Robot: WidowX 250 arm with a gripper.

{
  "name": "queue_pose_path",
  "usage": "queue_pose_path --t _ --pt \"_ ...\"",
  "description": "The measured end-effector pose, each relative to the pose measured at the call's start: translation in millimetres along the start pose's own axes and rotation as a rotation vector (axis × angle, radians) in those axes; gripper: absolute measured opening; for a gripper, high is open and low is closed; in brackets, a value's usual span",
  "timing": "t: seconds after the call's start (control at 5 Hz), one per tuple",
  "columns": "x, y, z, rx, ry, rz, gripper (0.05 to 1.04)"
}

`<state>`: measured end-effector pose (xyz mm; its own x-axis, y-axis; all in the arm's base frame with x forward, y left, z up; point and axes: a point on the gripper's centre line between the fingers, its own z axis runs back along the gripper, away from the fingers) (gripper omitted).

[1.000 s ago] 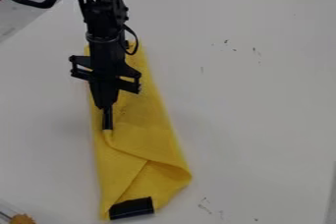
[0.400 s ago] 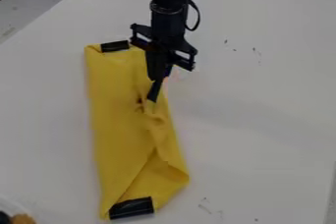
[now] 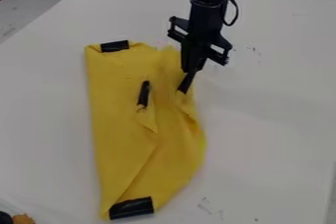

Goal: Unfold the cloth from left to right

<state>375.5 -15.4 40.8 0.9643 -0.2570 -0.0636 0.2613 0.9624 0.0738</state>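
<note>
The black gripper (image 3: 185,89) hangs over the right edge of the yellow cloth (image 3: 125,134), its fingers shut on the cloth's upper right part. The cloth lies lengthwise on the table, its right side bunched and raised toward the fingertips. Black tape marks the cloth's top left corner and its bottom end, and a third black strip (image 3: 144,94) shows at its middle. A diagonal fold crosses the lower half.
The white table (image 3: 269,134) spreads around the cloth, with small dark marks on it. At the bottom left corner sits an orange-brown object (image 3: 23,219) beside something black. Dark items stand beyond the far edge.
My gripper has moved right and slightly up from the cloth's left-middle, drawing the upper layer with it. The cloth is wider now, and the top and middle black strips have come into view.
</note>
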Motion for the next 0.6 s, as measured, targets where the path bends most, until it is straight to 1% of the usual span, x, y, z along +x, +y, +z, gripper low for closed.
queue_pose_path --t 0.2,0.4,0.6 --pt "14.1 -5.9 -4.9 -0.021 -0.013 -0.006 0.053" --pt "20.7 -11.9 -8.4 -0.059 -0.047 0.015 0.053" --pt "28.2 -17.1 -13.2 -0.090 -0.108 0.083 0.069"
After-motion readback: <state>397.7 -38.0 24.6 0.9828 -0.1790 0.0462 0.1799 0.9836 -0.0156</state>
